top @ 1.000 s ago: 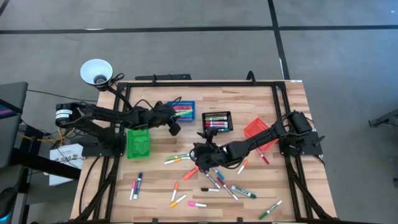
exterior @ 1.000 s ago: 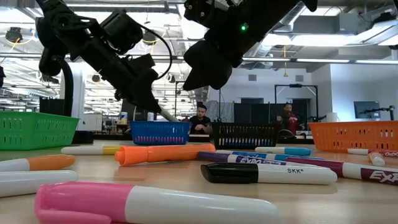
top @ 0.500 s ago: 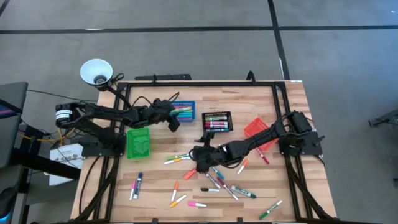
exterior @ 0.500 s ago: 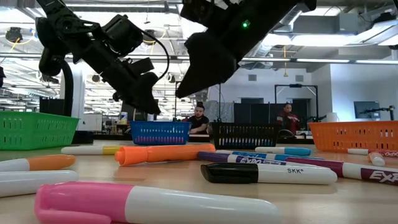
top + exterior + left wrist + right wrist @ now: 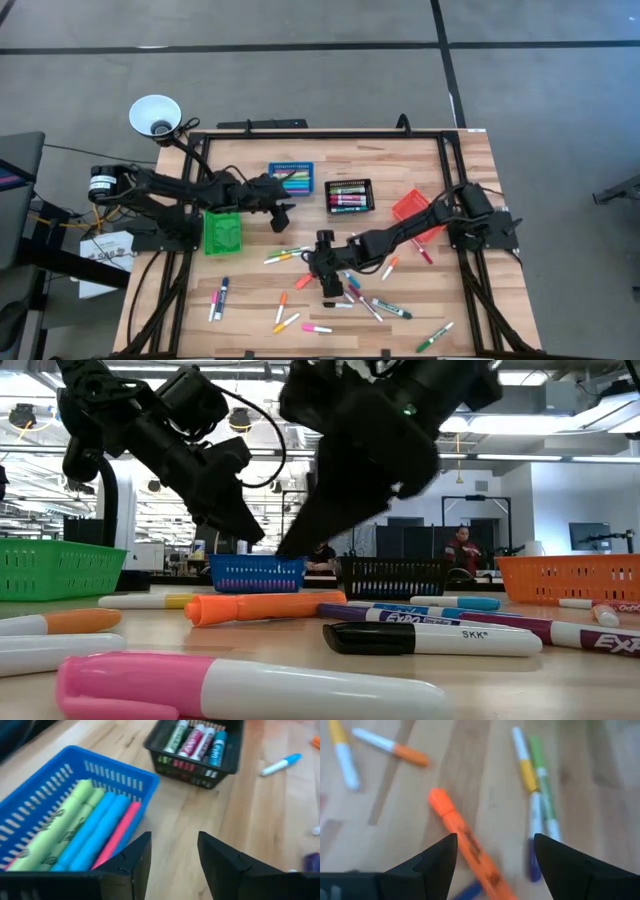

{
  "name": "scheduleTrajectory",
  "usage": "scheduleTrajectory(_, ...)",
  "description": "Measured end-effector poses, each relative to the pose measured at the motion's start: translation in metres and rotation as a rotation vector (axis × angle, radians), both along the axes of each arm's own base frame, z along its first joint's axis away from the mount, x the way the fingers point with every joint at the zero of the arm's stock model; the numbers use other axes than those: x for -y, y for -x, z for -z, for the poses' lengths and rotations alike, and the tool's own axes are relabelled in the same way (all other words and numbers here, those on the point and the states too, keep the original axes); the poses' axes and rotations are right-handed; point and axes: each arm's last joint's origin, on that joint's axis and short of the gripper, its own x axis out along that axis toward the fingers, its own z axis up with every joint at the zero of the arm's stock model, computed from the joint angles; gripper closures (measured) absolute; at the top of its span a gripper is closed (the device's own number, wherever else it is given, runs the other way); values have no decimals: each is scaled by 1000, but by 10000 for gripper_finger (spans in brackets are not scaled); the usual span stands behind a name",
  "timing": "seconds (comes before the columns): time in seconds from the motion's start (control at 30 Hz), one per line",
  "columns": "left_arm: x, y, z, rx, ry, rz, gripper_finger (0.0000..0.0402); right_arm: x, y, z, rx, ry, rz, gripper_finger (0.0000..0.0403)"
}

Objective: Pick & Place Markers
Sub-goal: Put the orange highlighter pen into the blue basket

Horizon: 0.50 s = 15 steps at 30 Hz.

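Observation:
Many markers (image 5: 345,295) lie loose on the near middle of the wooden table. My right gripper (image 5: 495,837) hangs open, slanting down over them. A fat orange marker (image 5: 465,840) lies flat on the wood, showing between the fingers in the right wrist view, untouched. In the high view this gripper (image 5: 327,288) is at the table's middle. My left gripper (image 5: 172,840) is open with nothing in it, just on the near side of the blue bin (image 5: 60,815). That bin holds green, blue and pink markers. In the high view my left gripper (image 5: 284,209) shows between the blue bin and the green one.
Several bins stand in a row across the table: green (image 5: 222,230), blue (image 5: 291,180), black (image 5: 349,195) with markers inside, orange (image 5: 412,208). More markers lie toward the near left (image 5: 218,298) and near right (image 5: 434,336). People sit in the room beyond the table (image 5: 462,545).
My right gripper has swung toward the table's near edge and tipped down over the loose markers, staying open. A pale stick that showed at my left gripper's tip over the blue bin is gone from it. That gripper has drawn a little away from the bin.

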Motion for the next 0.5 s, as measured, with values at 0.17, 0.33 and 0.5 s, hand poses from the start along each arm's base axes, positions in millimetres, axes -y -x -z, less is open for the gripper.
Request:
scheduleTrajectory(0.17,2,-1,-1,1,-45,-21,246,-12,-10,18,37,-71,-168,148)
scheduleTrajectory(0.33,0,-1,-1,7,-49,-28,246,-15,-13,38,31,0,-231,148)
scheduleTrajectory(0.5,0,-1,-1,8,-52,-26,249,-10,-17,47,40,26,-210,160)
